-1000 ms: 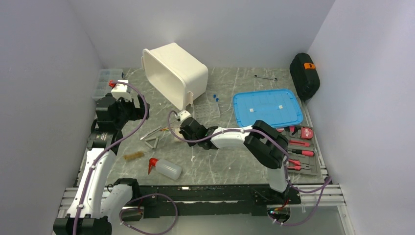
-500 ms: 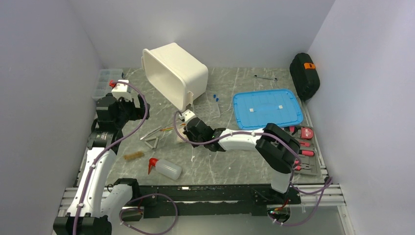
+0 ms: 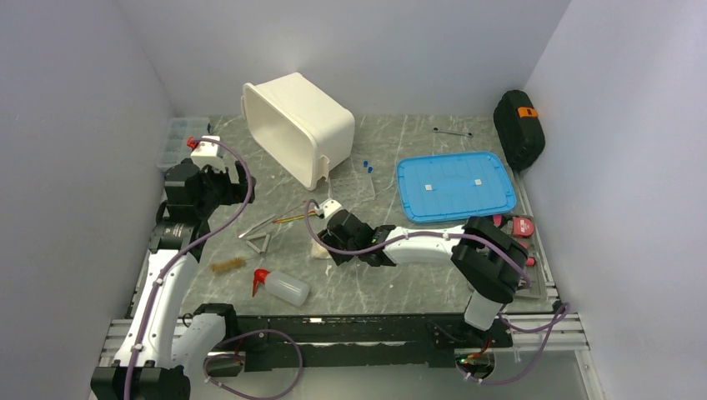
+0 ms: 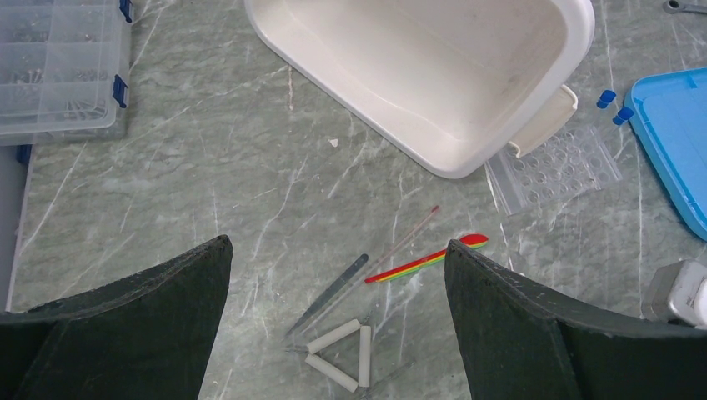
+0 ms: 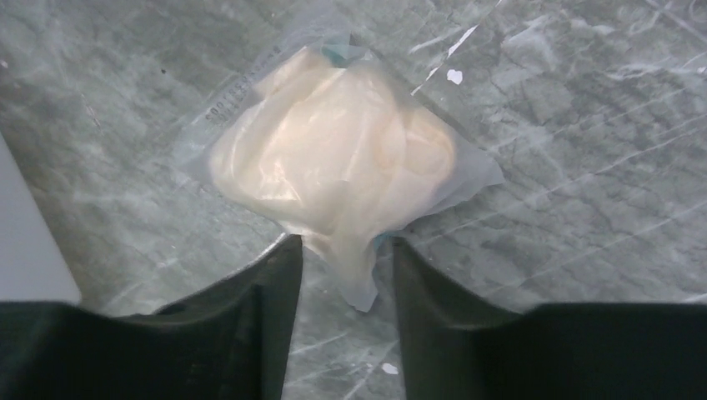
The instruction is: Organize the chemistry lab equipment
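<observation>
The white pad (image 5: pixel 333 158), sealed in a clear bag, lies on the table, and my right gripper (image 5: pixel 346 250) is opening, with the bag's near corner between its fingers. In the top view the right gripper (image 3: pixel 331 242) is at mid-table with the pad (image 3: pixel 319 248) at its tips. My left gripper (image 4: pixel 338 250) is open and empty, high above the metal triangle (image 4: pixel 342 358) and tongs (image 4: pixel 329 292). The squeeze bottle (image 3: pixel 283 287) with its red nozzle lies near the front. The wire brush (image 3: pixel 225 265) lies left of it. The tube rack (image 3: pixel 354 182) and blue-capped vials (image 3: pixel 367 167) sit by the tub.
A white tub (image 3: pixel 296 129) lies tipped at the back. A blue lid (image 3: pixel 454 185) lies to the right, with a tool tray (image 3: pixel 513 258) and a black case (image 3: pixel 518 129) beyond. The organizer box (image 3: pixel 179 137) is at the back left. A rainbow spoon (image 4: pixel 429 258) lies by the tongs.
My right gripper has moved toward the front right, and the bagged white pad has come along with it. The left arm has not moved.
</observation>
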`<move>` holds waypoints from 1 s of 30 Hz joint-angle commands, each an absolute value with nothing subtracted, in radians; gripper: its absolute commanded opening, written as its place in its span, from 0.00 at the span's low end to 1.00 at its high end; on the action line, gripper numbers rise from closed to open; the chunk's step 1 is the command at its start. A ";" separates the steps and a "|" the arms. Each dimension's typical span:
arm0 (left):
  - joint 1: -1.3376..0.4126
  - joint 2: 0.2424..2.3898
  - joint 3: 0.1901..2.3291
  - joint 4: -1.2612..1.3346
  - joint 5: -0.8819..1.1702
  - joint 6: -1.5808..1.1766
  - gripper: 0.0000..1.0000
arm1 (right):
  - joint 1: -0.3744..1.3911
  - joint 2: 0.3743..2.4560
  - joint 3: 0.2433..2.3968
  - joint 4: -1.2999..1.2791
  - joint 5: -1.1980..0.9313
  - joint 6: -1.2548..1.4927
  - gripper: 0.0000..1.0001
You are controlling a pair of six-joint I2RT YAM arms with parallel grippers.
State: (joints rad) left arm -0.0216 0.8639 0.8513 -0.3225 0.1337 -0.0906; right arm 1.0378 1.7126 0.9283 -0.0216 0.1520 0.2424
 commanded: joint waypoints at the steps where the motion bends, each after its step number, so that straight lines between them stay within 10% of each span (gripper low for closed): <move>1: -0.028 0.865 0.883 -0.313 0.128 -0.081 0.99 | 1.041 1.679 0.951 -0.033 0.198 0.265 0.55; 8: -0.027 0.864 0.887 -0.318 0.115 -0.084 0.99 | 1.026 1.590 0.994 -0.074 0.261 0.257 0.70; 30: -0.032 0.839 0.879 -0.313 0.110 -0.092 0.99 | 0.760 1.792 1.454 0.092 0.097 0.312 0.62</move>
State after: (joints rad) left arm -0.0238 0.8597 0.8513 -0.3271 0.1154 -0.0914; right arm 0.7483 1.7115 1.3407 0.0559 0.1349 0.3317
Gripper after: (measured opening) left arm 0.989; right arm 0.632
